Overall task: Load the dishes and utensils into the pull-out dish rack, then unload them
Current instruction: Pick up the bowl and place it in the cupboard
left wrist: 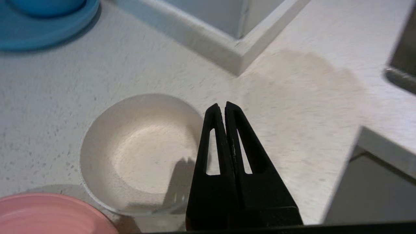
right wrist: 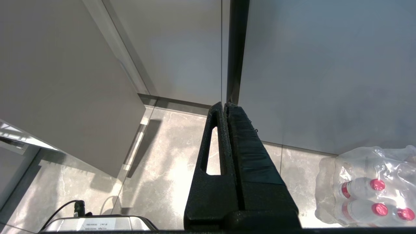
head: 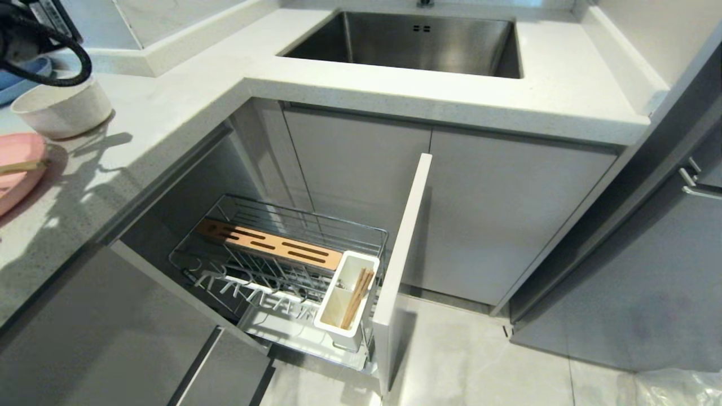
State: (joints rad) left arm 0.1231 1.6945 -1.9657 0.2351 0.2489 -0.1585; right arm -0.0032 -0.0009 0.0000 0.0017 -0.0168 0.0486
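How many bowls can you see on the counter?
2. The cream-white bowl sits beside the pink plate, under the shut left gripper. A blue bowl stands on the blue plate, mostly cut off; more may be hidden.

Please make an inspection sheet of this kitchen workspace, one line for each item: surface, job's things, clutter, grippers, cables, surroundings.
Surface: pale speckled counter, with a steel sink set in it.
Job's things: cream bowl and pink plate on the counter, apart from the rack; something wooden lies on the plate. Dish rack pulled out; chopsticks stand in its white caddy. Spoon: nothing seen.
Clutter: blue plate with a blue dish on it.
Grippers: left gripper above the counter beside the bowl, fingers shut, empty. Right gripper low over the floor, fingers shut, empty.
Cables: black cable on the left arm.
Surroundings: grey cabinets, tiled floor, wrapped bottles.
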